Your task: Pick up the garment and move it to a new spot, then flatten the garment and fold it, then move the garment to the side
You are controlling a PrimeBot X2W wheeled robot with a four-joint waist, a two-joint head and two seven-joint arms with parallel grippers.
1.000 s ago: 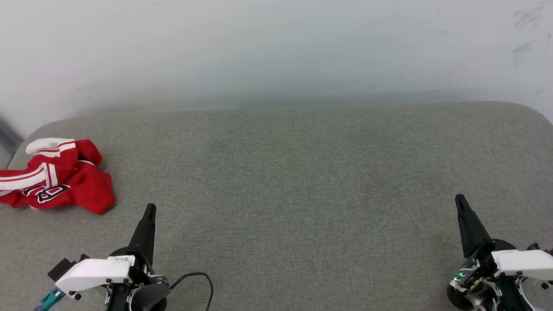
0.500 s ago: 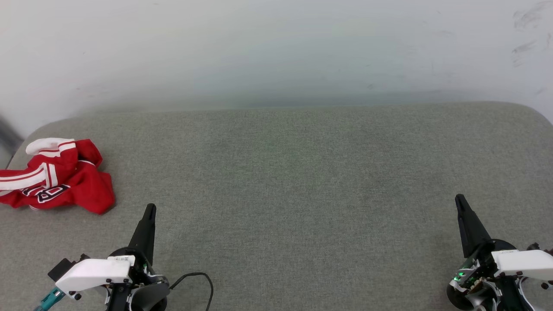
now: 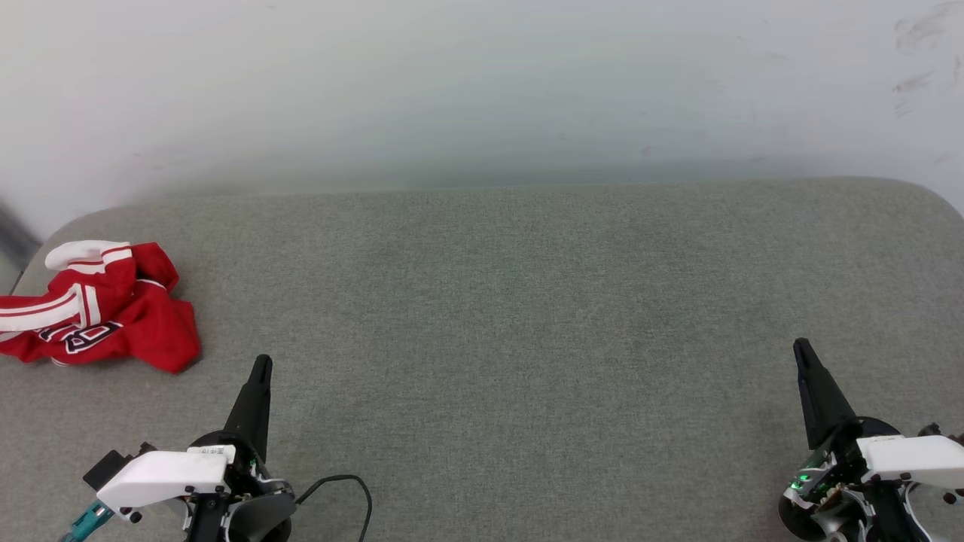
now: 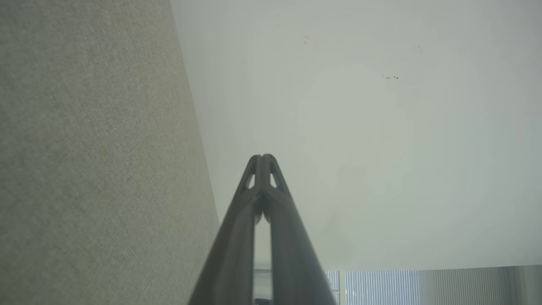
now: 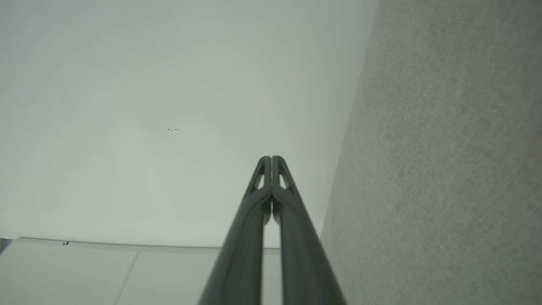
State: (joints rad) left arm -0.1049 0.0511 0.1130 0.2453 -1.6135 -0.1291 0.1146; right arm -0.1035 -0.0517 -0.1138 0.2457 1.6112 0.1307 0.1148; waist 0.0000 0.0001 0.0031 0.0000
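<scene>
Fingers (image 4: 237, 241) pinched tip to tip on both sides, nothing held. Far left, I see the garment (image 3: 113, 316) crumpled near the edge of the grey cushion (image 3: 482, 301); my left gripper (image 3: 261, 363) sits just right of it, not touching; my right gripper (image 3: 800, 346) hangs well apart, far right.

The crumpled garment (image 3: 120, 316) is cut off by the head view's left edge, and its folded-in lettering (image 3: 83, 336) is unreadable. A blurred dark streak (image 3: 13, 235) above it cannot be identified.
</scene>
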